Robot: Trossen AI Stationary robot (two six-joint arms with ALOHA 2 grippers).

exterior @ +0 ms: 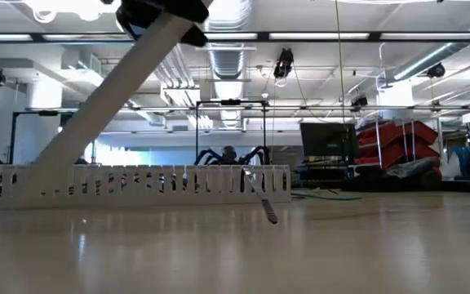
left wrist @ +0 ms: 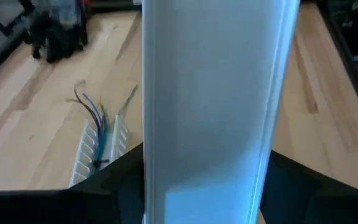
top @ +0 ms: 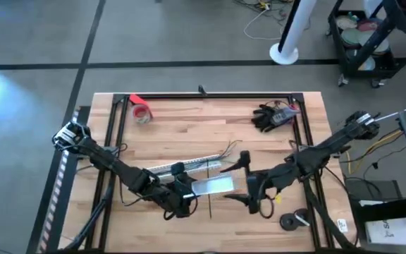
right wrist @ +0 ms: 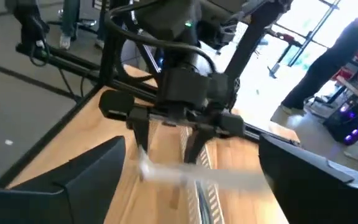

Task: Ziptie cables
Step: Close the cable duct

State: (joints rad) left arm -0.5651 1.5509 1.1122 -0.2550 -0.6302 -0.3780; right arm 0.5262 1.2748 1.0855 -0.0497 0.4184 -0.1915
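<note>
High view shows my left end effector [top: 189, 189] clamped on one end of a white strip [top: 213, 185], my right end effector [top: 249, 185] open beside its other end. Cables [top: 228, 149] lie in a slotted duct [top: 182, 166] on the bench [top: 189, 127]; they look light and floppy, best taken near the duct mouth.

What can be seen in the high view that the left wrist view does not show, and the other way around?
Only the high view shows both arms, the right gripper, the red tape roll and the whole table. Only the left wrist view shows the cables' separate blue, green and dark strands. Both show the white strip held by the left gripper, the slotted duct and the black glove.
</note>
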